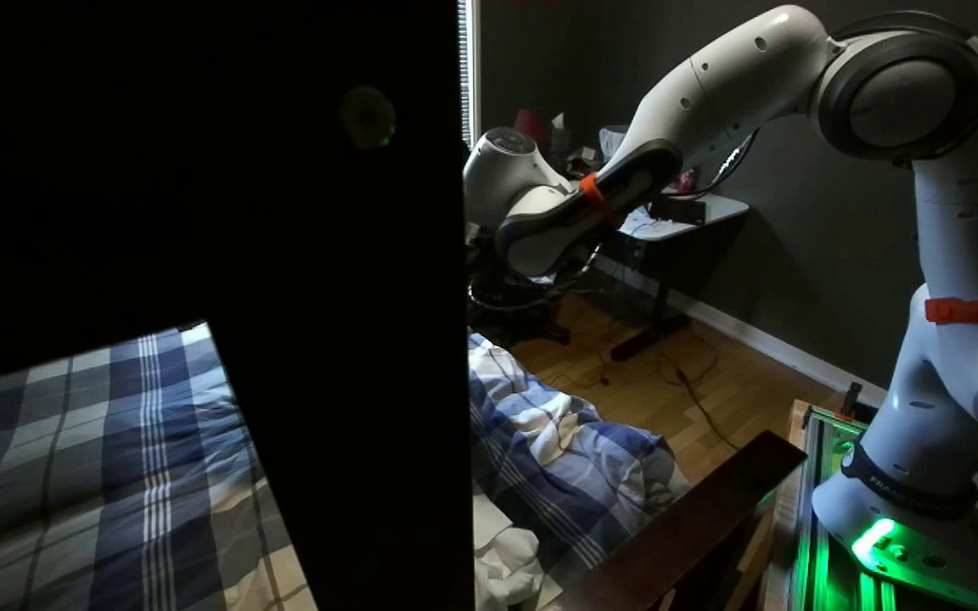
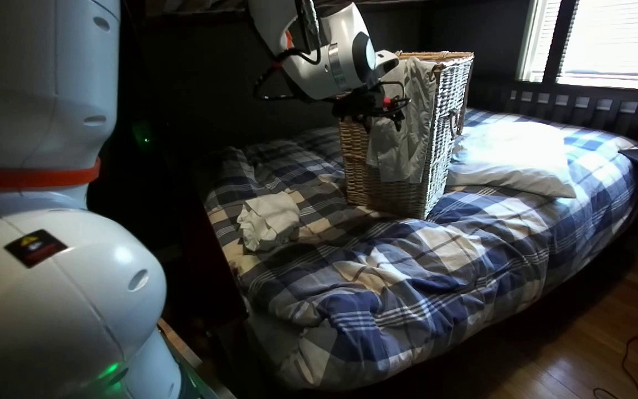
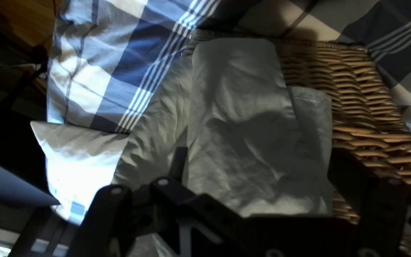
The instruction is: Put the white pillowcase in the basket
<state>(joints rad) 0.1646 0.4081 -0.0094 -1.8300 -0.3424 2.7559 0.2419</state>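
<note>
Wrist view: my gripper (image 3: 260,164) has its jaws set wide apart. The white pillowcase (image 3: 237,100) occupies the span between the fingers (image 3: 179,162) and extends past the fingertips, hanging in folds down the outside of the basket (image 3: 355,78). Wicker shows along one edge of the fabric; plaid bedding (image 3: 145,60) shows along the opposite edge. I cannot tell whether either finger touches the fabric.

In an exterior view, my gripper is located at the upper part of the basket, in front of the pillowcase. The pillowcase drapes from the rim down the outer wall; its lower end stops above the bedding. How much of it lies inside the rim cannot be determined. The basket stands upright on the bedding, next to a pillow (image 2: 513,166). A second off-white cloth (image 2: 269,221) lies crumpled on the bedding, well apart from my jaws and from the basket.

In an exterior view, a dark post (image 1: 353,255) blocks sight of the basket; my arm (image 1: 727,76) extends to its edge.
</note>
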